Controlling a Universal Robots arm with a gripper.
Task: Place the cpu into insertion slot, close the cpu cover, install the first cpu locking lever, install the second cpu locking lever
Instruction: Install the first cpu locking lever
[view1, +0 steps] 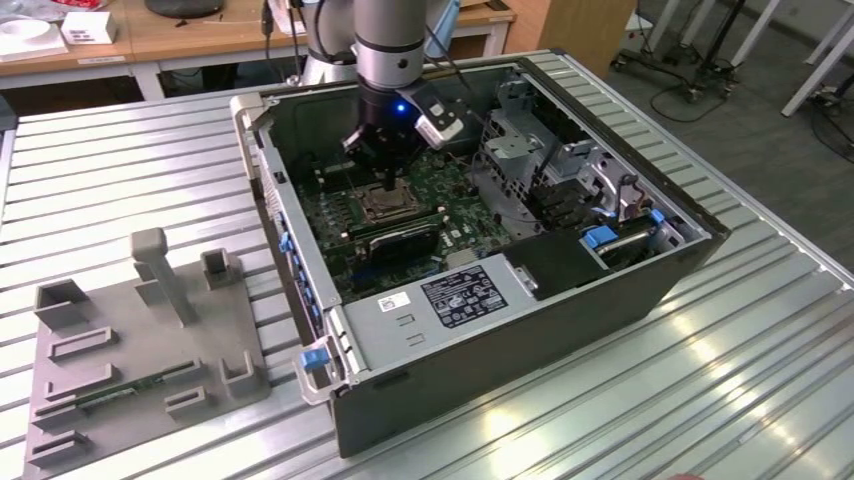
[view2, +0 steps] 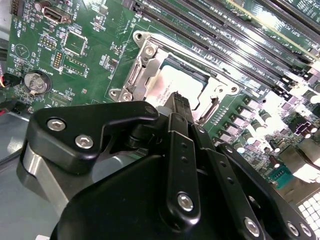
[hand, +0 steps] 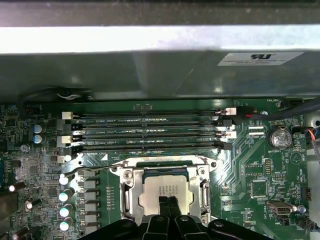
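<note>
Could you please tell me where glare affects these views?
Exterior view: bright reflections streak the ribbed metal table. First wrist view: the grey metal case wall is blown out white along its edge. Second wrist view: glare washes out part of the green motherboard.

The smooth grey cylindrical metal arm (view1: 394, 40) carries a small blue light (view1: 400, 104) near its wrist. Its glossy black gripper (view2: 180, 100) is built of jointed link bars fastened with silver hex-socket screws (view2: 185, 201).
</note>
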